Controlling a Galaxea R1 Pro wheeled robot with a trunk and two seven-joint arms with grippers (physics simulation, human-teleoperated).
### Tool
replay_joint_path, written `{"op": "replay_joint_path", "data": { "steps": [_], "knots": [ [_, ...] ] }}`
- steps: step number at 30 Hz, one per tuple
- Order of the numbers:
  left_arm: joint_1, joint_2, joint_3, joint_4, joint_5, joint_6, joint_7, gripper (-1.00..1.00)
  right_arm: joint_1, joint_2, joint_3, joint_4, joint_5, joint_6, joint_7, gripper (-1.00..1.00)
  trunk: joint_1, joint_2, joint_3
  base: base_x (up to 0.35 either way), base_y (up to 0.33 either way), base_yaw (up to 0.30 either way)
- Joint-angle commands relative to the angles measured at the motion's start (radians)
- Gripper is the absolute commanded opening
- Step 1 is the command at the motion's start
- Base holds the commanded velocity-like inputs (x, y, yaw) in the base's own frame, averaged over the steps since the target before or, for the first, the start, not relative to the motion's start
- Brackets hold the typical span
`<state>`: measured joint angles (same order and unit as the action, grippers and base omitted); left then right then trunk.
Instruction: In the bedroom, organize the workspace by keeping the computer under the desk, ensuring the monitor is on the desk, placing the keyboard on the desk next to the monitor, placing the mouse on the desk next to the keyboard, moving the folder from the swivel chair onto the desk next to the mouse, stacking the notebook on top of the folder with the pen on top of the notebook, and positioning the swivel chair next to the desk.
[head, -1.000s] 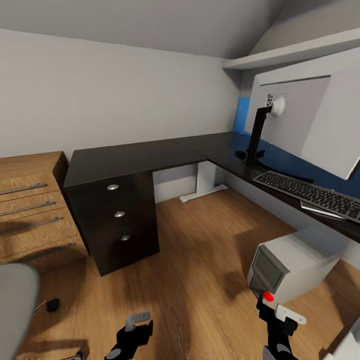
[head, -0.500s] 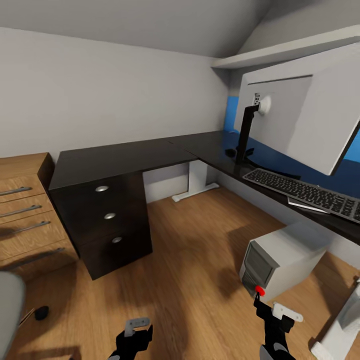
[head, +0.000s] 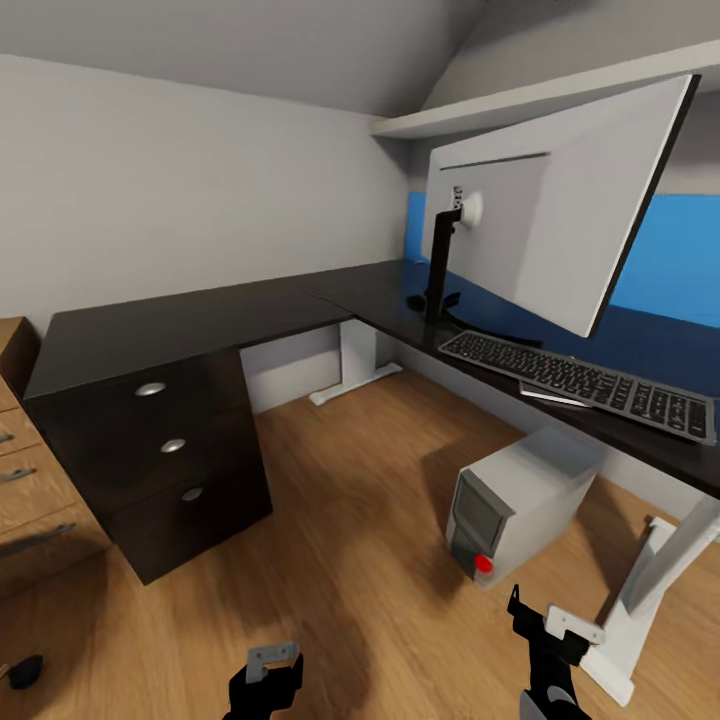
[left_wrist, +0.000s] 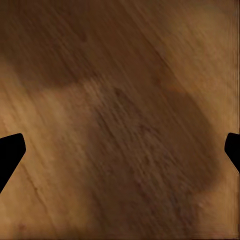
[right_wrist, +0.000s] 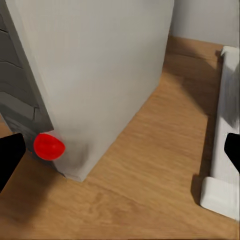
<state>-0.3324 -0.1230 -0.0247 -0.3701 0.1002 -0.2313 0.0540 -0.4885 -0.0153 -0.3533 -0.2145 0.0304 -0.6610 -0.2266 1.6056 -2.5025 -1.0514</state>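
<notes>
The black-topped desk (head: 180, 325) runs along the wall and turns down the right side. On its right wing stands the monitor (head: 560, 215), its pale back toward me, with the keyboard (head: 580, 384) in front of it. A small dark shape, perhaps the mouse (head: 415, 301), lies by the monitor's stand. The grey computer (head: 515, 495) with its red light (right_wrist: 48, 146) sits on the floor at the desk's edge. My left gripper (head: 265, 678) (left_wrist: 120, 155) is open over bare floor. My right gripper (head: 545, 628) (right_wrist: 120, 155) is open just short of the computer. The folder is out of view, and of the swivel chair only a black caster shows at the lower left edge.
Black drawers (head: 165, 455) with silver knobs stand under the desk's left end, with a light-wood cabinet (head: 25, 480) beside them. A white desk leg (head: 655, 580) rises right of the computer. A thin white-edged sheet (head: 545, 394) lies under the keyboard. Wooden floor (head: 360, 520) lies open in the middle.
The whole picture has slid left, so the camera has turned right. The grey chair edge at lower left has left the view. Both grippers hold the same pose.
</notes>
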Motion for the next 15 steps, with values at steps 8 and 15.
{"op": "replay_joint_path", "data": {
  "steps": [8, 15],
  "knots": [
    [0.0, 0.002, -0.003, 0.009, 0.01, -0.005, 0.003, 1.0, 0.0, -0.001, 0.002, 0.019, 0.005, -0.003, -0.005, 1.0, 0.0, 0.0, -0.001, 0.0, 0.0, -0.26],
    [0.0, 0.002, -0.003, 0.01, 0.01, -0.008, 0.003, 1.0, -0.001, 0.0, 0.002, 0.022, 0.005, -0.003, -0.005, 1.0, 0.0, 0.0, -0.001, 0.0, 0.0, -0.26]
  ]
}}
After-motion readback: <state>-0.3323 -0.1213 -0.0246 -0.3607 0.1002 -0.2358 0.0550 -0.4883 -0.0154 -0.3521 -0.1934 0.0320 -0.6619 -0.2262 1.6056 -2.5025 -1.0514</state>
